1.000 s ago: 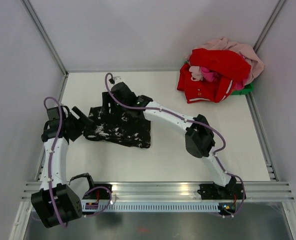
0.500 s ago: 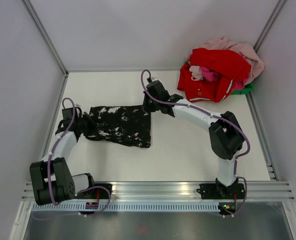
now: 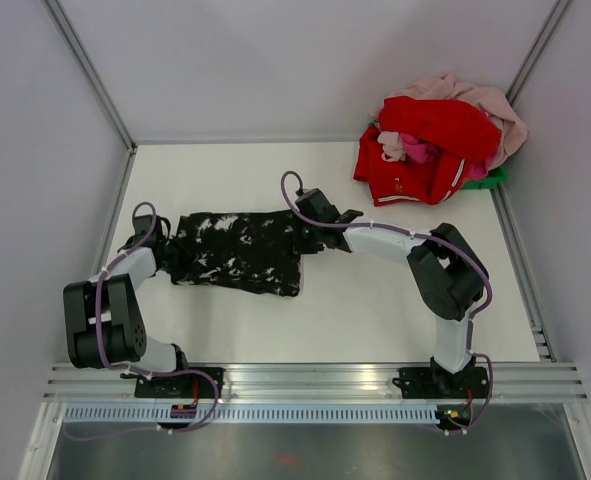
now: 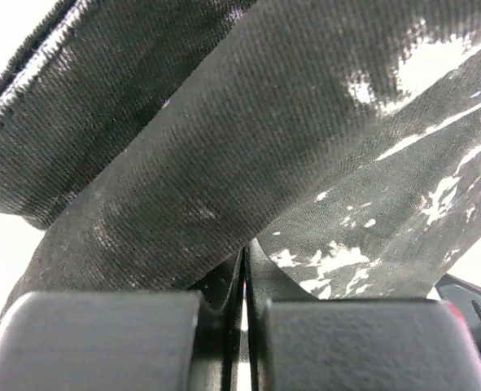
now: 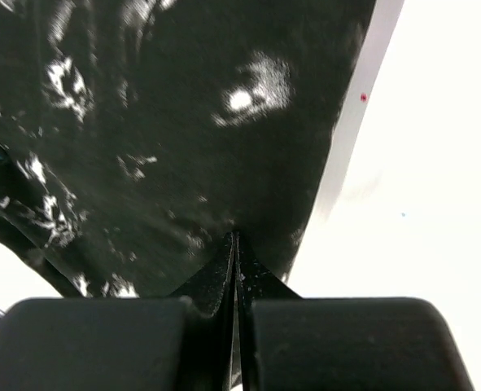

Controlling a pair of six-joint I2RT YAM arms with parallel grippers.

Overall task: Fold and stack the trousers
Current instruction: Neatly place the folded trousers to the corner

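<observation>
The black trousers (image 3: 237, 252) with white blotches lie folded in a rough rectangle on the left half of the white table (image 3: 395, 300). My left gripper (image 3: 165, 250) is at their left edge, low on the table. In the left wrist view it (image 4: 244, 257) is shut, with a thick fold of the trousers (image 4: 289, 122) rising from its tips. My right gripper (image 3: 303, 238) is at their right edge. The right wrist view shows it (image 5: 234, 238) shut, the trousers (image 5: 167, 122) lying flat at its tips beside bare table.
A heap of red clothes (image 3: 430, 145) with white trim and pink clothes (image 3: 480, 105) sits at the back right corner over something green (image 3: 492, 179). Grey walls close in the table on the left, back and right. A metal rail (image 3: 315, 380) runs along the near edge.
Both grippers were open a second ago and have shut at the trousers' opposite edges. The right arm swung from over the cloth to its right edge; the left arm dropped low.
</observation>
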